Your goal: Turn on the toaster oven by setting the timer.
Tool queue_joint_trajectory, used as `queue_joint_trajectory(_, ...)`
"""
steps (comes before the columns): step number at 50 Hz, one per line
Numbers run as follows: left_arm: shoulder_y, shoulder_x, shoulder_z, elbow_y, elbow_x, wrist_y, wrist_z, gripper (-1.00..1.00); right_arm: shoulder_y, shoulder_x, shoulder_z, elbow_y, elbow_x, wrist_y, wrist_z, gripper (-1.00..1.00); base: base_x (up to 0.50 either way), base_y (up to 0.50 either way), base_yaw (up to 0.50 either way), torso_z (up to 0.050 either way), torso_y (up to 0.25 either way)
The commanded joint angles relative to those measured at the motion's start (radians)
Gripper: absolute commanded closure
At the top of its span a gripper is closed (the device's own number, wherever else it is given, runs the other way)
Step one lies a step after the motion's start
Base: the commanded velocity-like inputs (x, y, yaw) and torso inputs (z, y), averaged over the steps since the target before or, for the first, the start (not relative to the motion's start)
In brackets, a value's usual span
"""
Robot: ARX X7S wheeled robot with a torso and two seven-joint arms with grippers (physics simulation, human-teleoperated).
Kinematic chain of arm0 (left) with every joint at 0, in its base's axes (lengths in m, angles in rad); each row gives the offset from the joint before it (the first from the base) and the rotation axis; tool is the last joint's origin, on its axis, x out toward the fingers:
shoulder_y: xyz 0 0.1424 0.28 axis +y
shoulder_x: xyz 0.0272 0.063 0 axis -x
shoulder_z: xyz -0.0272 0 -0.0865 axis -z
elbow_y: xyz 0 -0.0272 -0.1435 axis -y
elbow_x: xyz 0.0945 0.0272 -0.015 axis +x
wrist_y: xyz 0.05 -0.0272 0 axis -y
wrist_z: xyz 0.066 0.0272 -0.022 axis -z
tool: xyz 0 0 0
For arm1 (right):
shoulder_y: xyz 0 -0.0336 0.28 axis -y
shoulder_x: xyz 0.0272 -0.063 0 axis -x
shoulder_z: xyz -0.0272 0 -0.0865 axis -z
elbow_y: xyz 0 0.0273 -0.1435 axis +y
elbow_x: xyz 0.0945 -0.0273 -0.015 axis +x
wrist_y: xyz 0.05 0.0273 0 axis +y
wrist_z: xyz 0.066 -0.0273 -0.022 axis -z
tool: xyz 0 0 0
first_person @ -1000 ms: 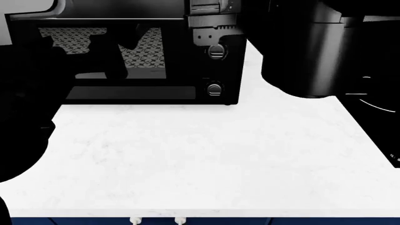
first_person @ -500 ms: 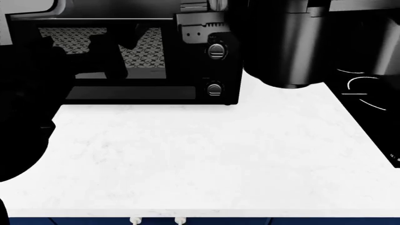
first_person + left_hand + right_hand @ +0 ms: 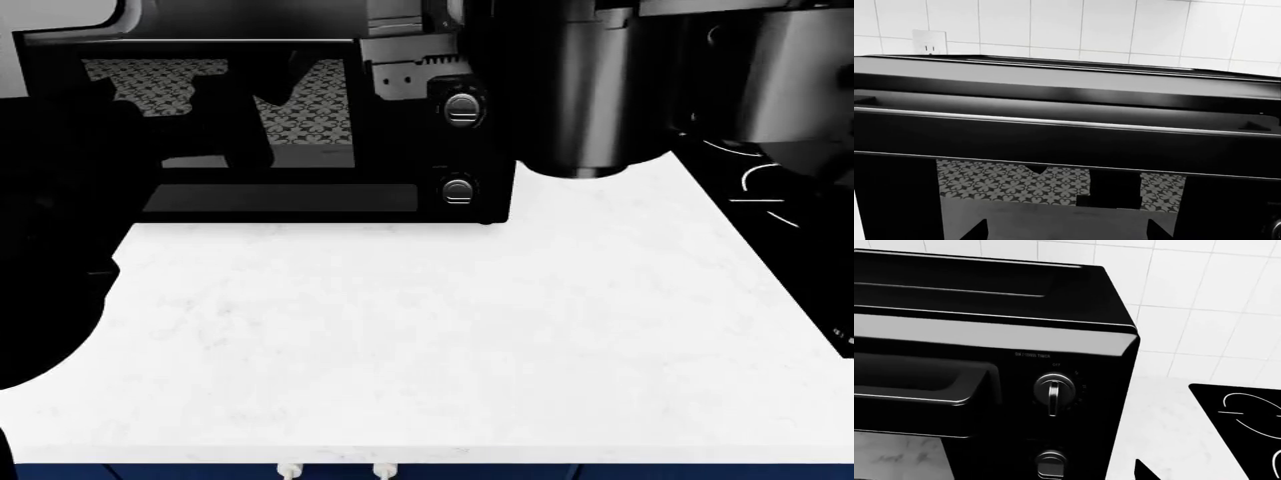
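Note:
The black toaster oven point(image 3: 267, 130) stands at the back left of the white counter, its glass door shut. Two silver-faced knobs show on its right panel, an upper one point(image 3: 462, 108) and a lower one point(image 3: 458, 188). In the right wrist view the upper knob point(image 3: 1054, 390) has its bar upright under small timer lettering, and another knob point(image 3: 1051, 463) sits below it. My right gripper point(image 3: 407, 60) hovers in front of the oven's upper right corner, short of the knobs; one fingertip point(image 3: 1142, 472) shows well off centre, so it reads as open. My left gripper point(image 3: 1067, 235) is open and empty, facing the oven door point(image 3: 1054, 145).
A flat black stovetop point(image 3: 767, 190) lies to the right of the oven and also shows in the right wrist view point(image 3: 1247, 425). The white counter point(image 3: 441, 340) runs to its front edge. A tiled wall with an outlet point(image 3: 929, 41) stands behind. My left arm point(image 3: 40, 250) darkens the left side.
My right arm has swung left and in towards the oven's knob panel, uncovering more of the stovetop. The oven, its knobs and the left arm have not moved.

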Motion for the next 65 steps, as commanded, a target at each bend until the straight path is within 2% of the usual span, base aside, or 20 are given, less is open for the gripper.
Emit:
queue_joint_trajectory(1,-0.002,-0.003,0.006,-0.003,0.001,0.007,0.001,-1.0,0.014,-0.016,-0.016,0.018,0.0,0.002,-0.012,-1.0,0.0,0.0,0.0,0.0,0.0)
queue_joint_trajectory(65,0.002,-0.024,0.032,0.0,-0.009,0.042,-0.001,-1.0,0.059,-0.086,-0.076,0.174,-0.035,0.003,-0.092,-1.0,0.0,0.0,0.0,0.0,0.0)
